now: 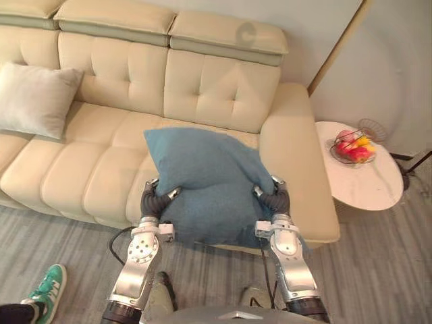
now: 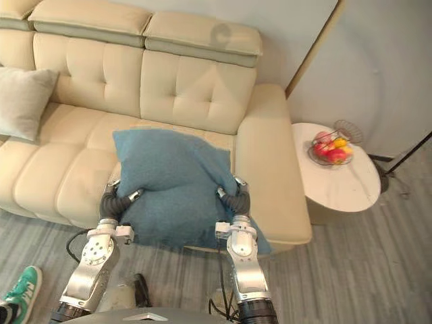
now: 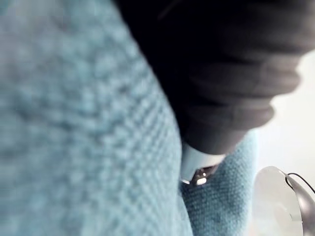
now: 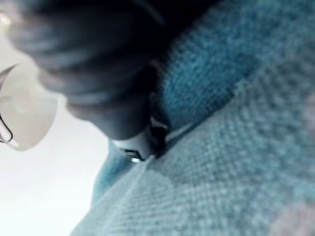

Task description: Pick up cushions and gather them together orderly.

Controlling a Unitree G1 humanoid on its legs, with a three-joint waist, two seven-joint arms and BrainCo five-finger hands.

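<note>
A blue cushion (image 1: pixel 209 182) hangs over the front edge of the cream sofa's (image 1: pixel 216 88) right seat, held up between my two hands. My left hand (image 1: pixel 154 199) grips its left side, thumb on top of the cloth. On its right side my right hand (image 1: pixel 273 199) grips the same way. The rest of each hand's fingers are hidden beneath the cushion. Up close, blue weave (image 3: pixel 74 123) lies against the left hand's dark cover (image 3: pixel 221 73), and against the right hand's cover (image 4: pixel 98 73). A pale grey cushion (image 1: pixel 34 98) leans on the backrest at the sofa's far left.
The sofa's wide right armrest (image 1: pixel 297 162) stands beside the blue cushion. Right of it is a round white side table (image 1: pixel 364 182) with a wire bowl of fruit (image 1: pixel 352 147). A person's green shoe (image 1: pixel 48 287) is on the grey wood floor at the lower left.
</note>
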